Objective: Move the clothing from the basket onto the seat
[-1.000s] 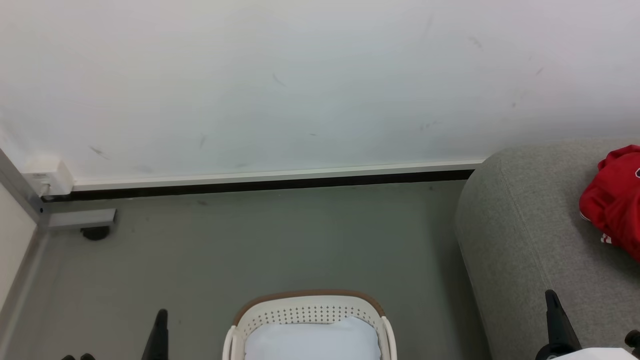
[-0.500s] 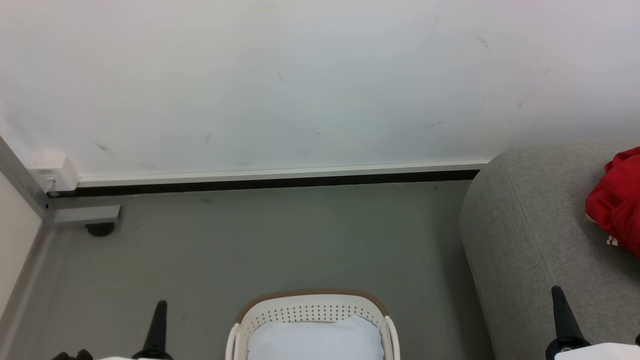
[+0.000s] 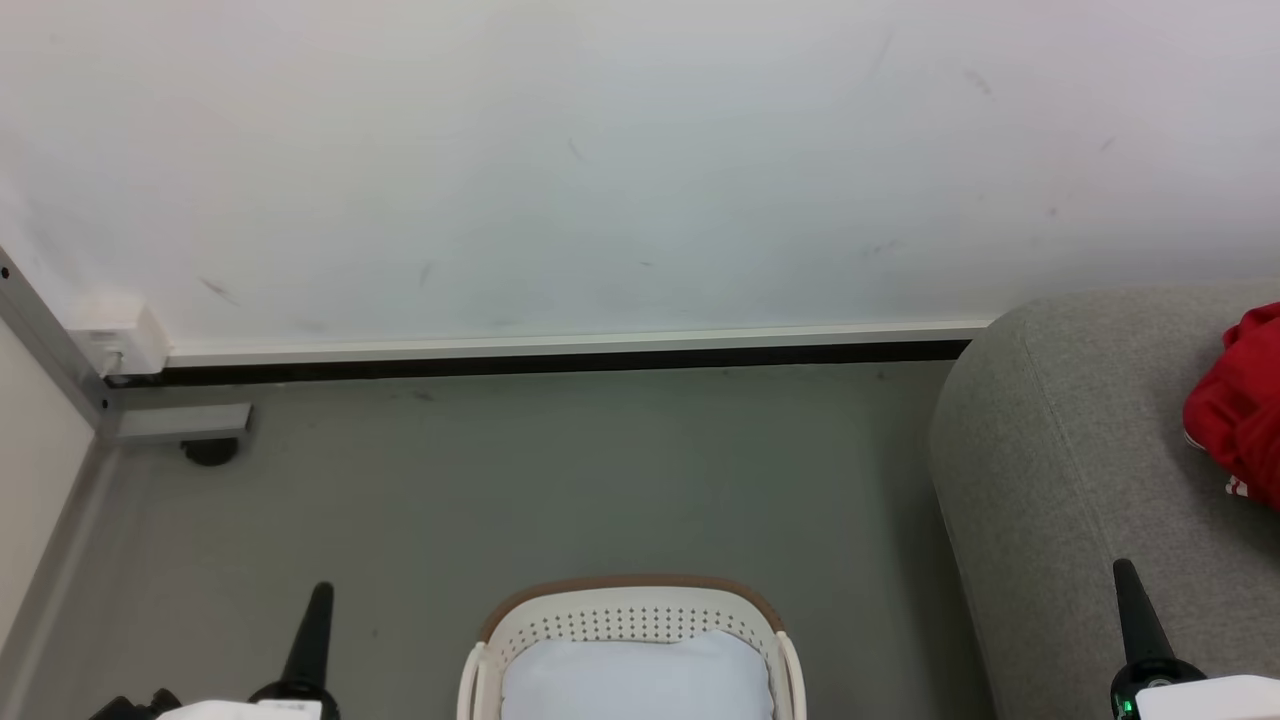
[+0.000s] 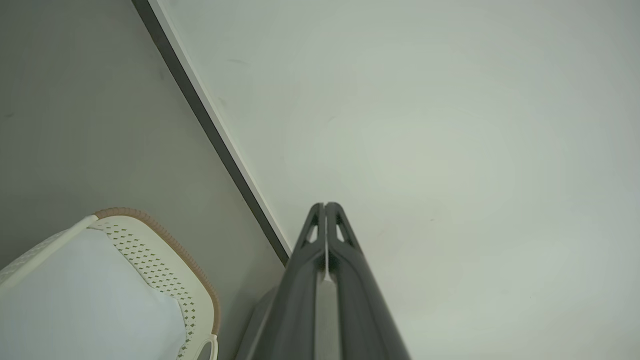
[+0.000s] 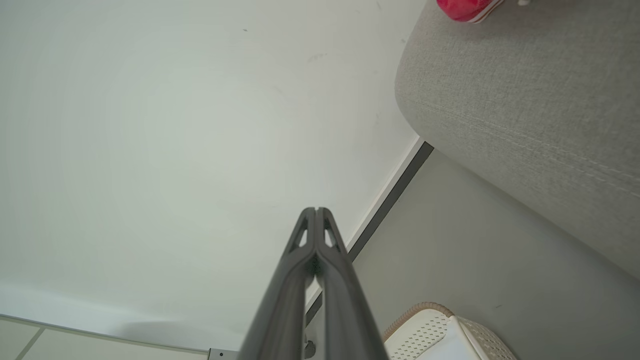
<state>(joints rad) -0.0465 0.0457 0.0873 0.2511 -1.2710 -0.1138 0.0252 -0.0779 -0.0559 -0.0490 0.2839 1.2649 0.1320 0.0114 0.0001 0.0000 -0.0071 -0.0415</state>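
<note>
Item: clothing point(image 3: 1240, 420). We log red bundle with bit of white trim lying on seat point(image 3: 1050, 470), at right edge of head view, well apart from basket point(image 3: 620, 585).
Item: basket. On grey floor point(image 3: 600, 470), bottom centre, between our two grippers; pale bluish-white pad point(image 3: 635, 680) inside.
Item: left gripper point(image 3: 321, 592). Fingers pressed together, empty, pointing toward white wall point(image 3: 600, 150).
Item: right gripper point(image 3: 1122, 568). Fingers pressed together, empty, over seat's near end.
Item: dark baseboard strip point(image 3: 550, 362). We note it where wall meets floor.
</note>
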